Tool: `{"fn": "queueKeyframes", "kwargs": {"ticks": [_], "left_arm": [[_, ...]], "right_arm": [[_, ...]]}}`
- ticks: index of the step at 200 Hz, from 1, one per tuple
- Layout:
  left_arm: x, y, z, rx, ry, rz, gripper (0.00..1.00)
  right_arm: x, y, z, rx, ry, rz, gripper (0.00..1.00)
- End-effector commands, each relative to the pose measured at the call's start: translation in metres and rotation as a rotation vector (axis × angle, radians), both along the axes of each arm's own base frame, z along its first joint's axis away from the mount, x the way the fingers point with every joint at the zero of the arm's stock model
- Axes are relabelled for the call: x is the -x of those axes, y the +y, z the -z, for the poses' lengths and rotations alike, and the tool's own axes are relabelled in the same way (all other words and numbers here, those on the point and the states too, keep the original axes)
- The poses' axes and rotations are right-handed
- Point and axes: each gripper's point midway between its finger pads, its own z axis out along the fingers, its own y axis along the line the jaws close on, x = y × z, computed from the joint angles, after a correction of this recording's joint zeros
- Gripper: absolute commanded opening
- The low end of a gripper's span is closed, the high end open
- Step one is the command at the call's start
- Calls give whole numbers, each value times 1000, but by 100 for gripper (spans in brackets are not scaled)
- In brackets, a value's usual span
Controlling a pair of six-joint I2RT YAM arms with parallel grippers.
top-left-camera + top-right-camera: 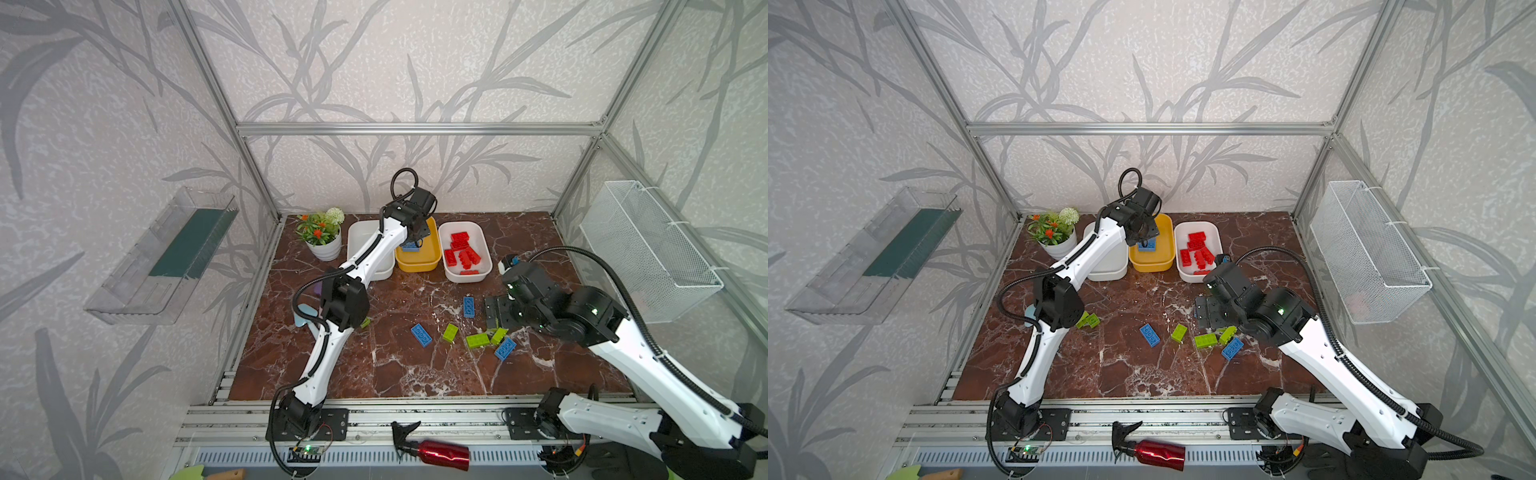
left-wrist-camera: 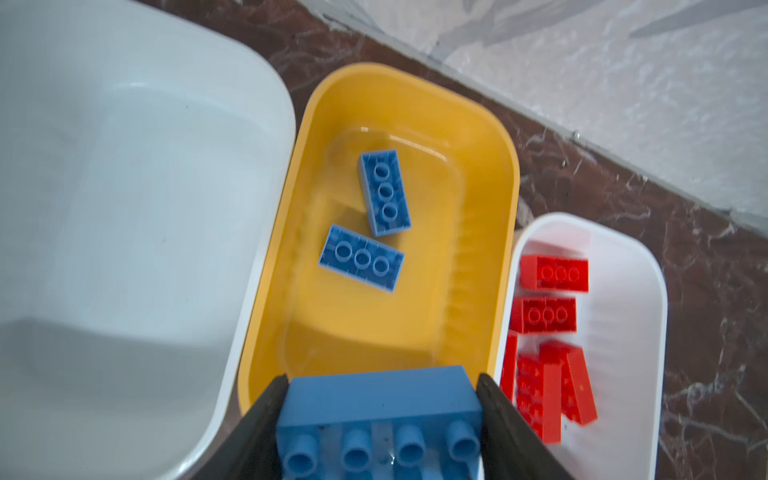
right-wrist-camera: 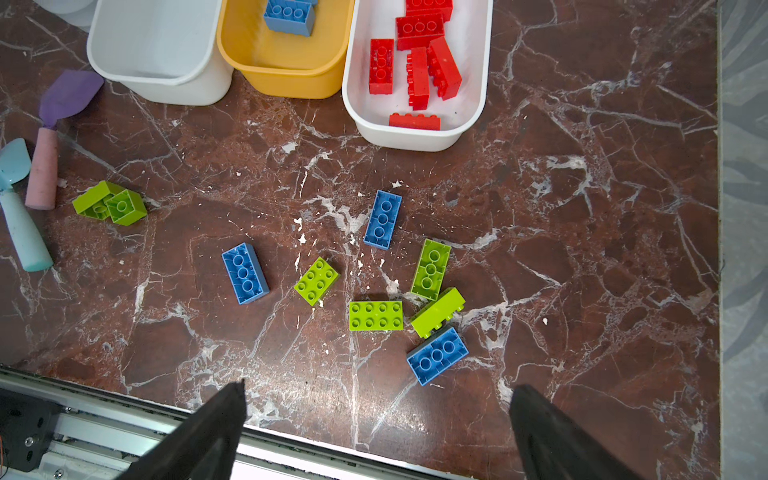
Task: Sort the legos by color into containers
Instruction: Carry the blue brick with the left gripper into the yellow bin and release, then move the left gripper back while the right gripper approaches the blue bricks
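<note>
Marble tabletop [image 1: 395,374]; left gripper [image 2: 382,379] clasps blue brick [image 2: 380,401] over yellow tub [image 2: 482,174].

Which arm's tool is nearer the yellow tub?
Left. The left tool hangs over the yellow tub, holding a blue brick; the right tool is open near the loose bricks, short of it.

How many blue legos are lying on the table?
3. One blue lego lies closest to the white tub of red legos, another sits alone, and the third is beside the green legos. More may be hidden.
</note>
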Motion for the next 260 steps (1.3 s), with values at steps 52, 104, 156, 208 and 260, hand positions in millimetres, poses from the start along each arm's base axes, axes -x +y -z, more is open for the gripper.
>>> {"fn": "queueKeyframes", "kwargs": {"ticks": [52, 104, 156, 208, 260], "left_arm": [[-60, 2, 13, 133, -97, 11, 95], [-40, -3, -32, 171, -109, 82, 95], [37, 9, -32, 107, 2, 92, 95], [153, 13, 7, 81, 112, 58, 95], [242, 0, 50, 73, 192, 7, 95]], "right_arm": [[-19, -7, -10, 6, -8, 64, 99], [-23, 1, -3, -10, 23, 59, 99], [-13, 6, 1, -60, 42, 23, 99], [18, -8, 7, -95, 69, -1, 99], [59, -25, 20, -127, 125, -34, 99]]}}
